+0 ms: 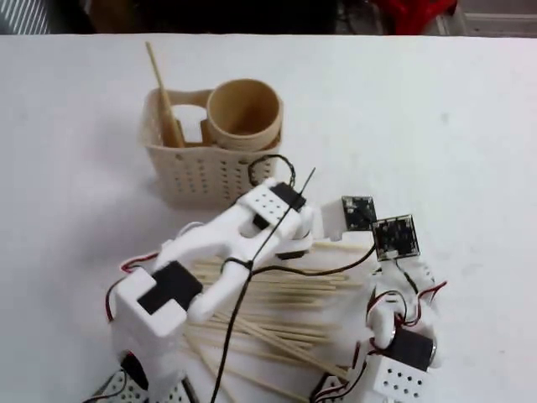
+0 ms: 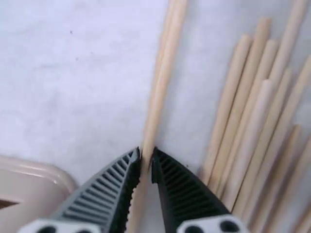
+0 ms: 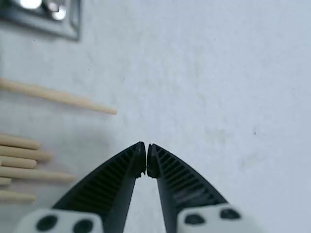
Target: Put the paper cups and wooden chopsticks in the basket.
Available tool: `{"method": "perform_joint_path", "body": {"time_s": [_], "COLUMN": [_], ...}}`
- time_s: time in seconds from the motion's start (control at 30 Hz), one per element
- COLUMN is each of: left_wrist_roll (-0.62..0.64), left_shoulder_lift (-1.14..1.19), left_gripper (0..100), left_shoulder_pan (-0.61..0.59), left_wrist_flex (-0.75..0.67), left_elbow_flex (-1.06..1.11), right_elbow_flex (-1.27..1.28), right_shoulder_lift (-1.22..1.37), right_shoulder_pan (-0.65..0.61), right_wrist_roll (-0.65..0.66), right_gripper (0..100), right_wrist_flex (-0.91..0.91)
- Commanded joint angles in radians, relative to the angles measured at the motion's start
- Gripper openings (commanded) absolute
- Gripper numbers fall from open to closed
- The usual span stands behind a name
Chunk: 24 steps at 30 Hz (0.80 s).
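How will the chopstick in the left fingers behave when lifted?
The chopstick looks thin and straight, so probably stiff and light. Pinched at one spot by the left fingers, it may pivot. It seems round, so it could roll if dropped.

much of the chopstick pile (image 1: pixel 277 332) buried beneath the left arm (image 1: pixel 201 248) in the high view, stick count impossible to tell. both arm bases cut by the lower edge there, right arm (image 1: pixel 403 348) included. lower part of the upright chopstick (image 1: pixel 159 80) and of the paper cup (image 1: pixel 243 113) sunk behind the wall of the basket (image 1: pixel 201 176). in the left wrist view, near stretch of the pinched chopstick (image 2: pixel 163 82) partly covered by the left hand (image 2: pixel 146 162); chopstick pile blurred and clipped at the edge. in the right wrist view, chopstick ends (image 3: pixel 19 160) clipped at the edge, plus a grey metallic piece (image 3: pixel 43 19), clipped, identity unclear.
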Motion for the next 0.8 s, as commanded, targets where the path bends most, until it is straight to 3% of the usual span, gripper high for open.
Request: {"method": "perform_joint_path", "body": {"time_s": [0.0, 0.77], "left_wrist_roll": [0.032, 0.16], "left_shoulder_lift": [-0.018, -0.653], "left_gripper": [3, 3], "left_shoulder_pan": [-0.016, -0.062], "left_wrist_flex": [0.023, 0.31], "left_elbow_flex": [-0.017, -0.018], "right_elbow_flex": [0.006, 0.006], "right_shoulder_lift": [-0.01, -0.01], "right_shoulder_pan": [0.007, 0.007], "right_wrist_roll": [0.005, 0.005], "right_gripper": [2.5, 2.5], "right_wrist_flex": [0.007, 0.007]}}
